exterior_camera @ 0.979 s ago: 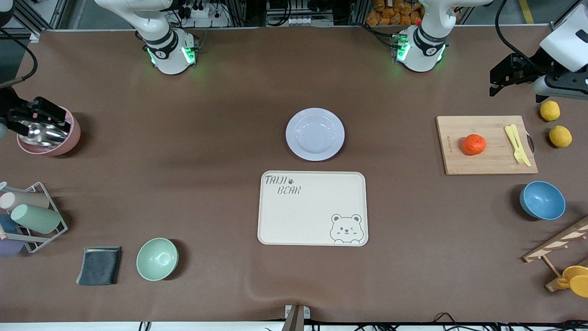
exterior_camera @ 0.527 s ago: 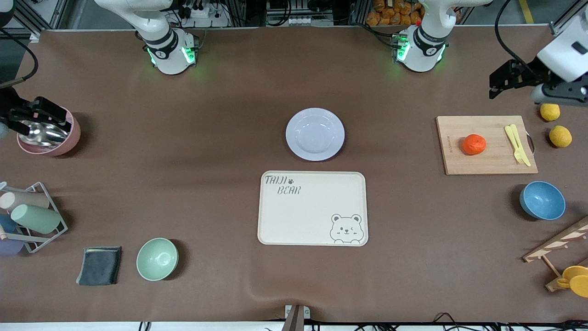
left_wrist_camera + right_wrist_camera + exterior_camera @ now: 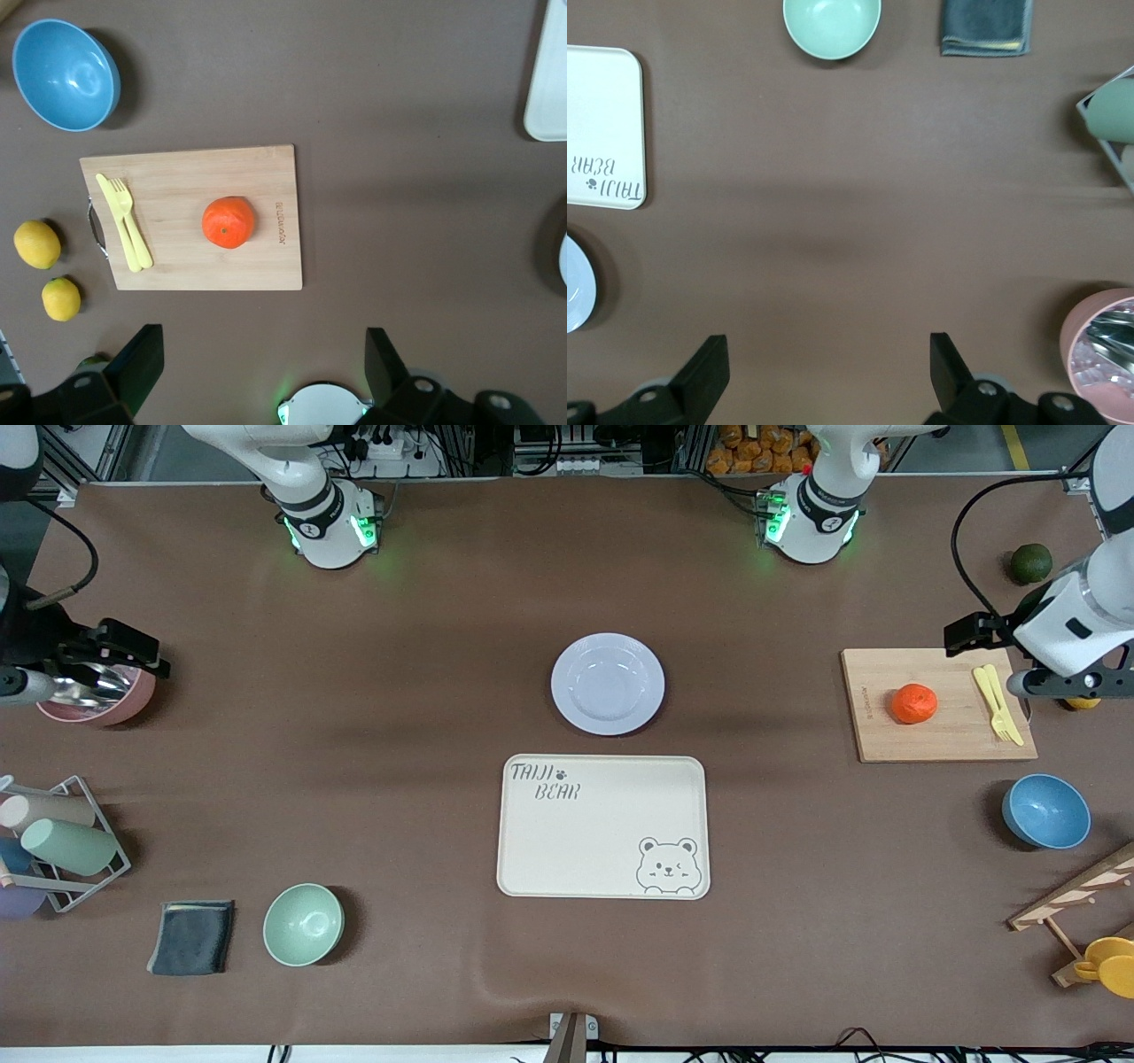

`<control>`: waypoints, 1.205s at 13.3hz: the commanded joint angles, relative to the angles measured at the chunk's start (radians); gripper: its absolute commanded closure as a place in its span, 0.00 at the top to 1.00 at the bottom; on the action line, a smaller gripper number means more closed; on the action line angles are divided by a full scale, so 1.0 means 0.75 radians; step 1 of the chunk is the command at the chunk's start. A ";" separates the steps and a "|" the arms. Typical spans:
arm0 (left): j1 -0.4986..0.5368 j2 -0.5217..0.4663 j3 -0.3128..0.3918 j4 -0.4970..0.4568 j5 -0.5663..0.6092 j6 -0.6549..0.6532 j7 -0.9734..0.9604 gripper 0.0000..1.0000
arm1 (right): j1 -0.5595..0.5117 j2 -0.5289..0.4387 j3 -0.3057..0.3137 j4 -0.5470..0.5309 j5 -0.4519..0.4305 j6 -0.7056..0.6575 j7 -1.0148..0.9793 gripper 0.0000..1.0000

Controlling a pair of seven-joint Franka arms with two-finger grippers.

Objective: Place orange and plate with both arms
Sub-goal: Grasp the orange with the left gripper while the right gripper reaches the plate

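The pale lavender plate (image 3: 608, 683) lies mid-table, just farther from the front camera than the bear tray; its edge shows in the right wrist view (image 3: 576, 297). The orange (image 3: 914, 702) sits on a wooden cutting board (image 3: 939, 735) toward the left arm's end, and also shows in the left wrist view (image 3: 229, 221). My left gripper (image 3: 966, 638) is open and empty, up over the board's edge nearest the arm bases (image 3: 263, 367). My right gripper (image 3: 133, 654) is open and empty, over the pink bowl (image 3: 97, 701) at the right arm's end (image 3: 828, 367).
Yellow fork and knife (image 3: 997, 701) lie on the board. A dark green fruit (image 3: 1030, 563), two lemons (image 3: 37, 244), a blue bowl (image 3: 1045, 811) and a wooden rack (image 3: 1076, 895) are near it. The bear tray (image 3: 602, 826), green bowl (image 3: 303, 924), cloth (image 3: 192, 937) and cup rack (image 3: 62, 841) lie elsewhere.
My left arm has swung down toward the cutting board, uncovering the dark green fruit and covering the lemons in the front view. My right gripper has shifted slightly toward the table's middle.
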 commanded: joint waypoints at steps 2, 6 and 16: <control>0.007 -0.064 -0.011 -0.208 0.012 0.121 -0.007 1.00 | 0.010 0.031 -0.003 -0.031 0.042 0.000 0.033 1.00; 0.048 -0.082 -0.011 -0.428 0.025 0.291 -0.005 1.00 | 0.004 0.059 -0.003 -0.150 0.270 0.036 0.070 1.00; 0.247 0.016 -0.011 -0.717 0.082 0.739 0.137 1.00 | 0.012 0.121 -0.003 -0.440 0.694 0.200 0.056 1.00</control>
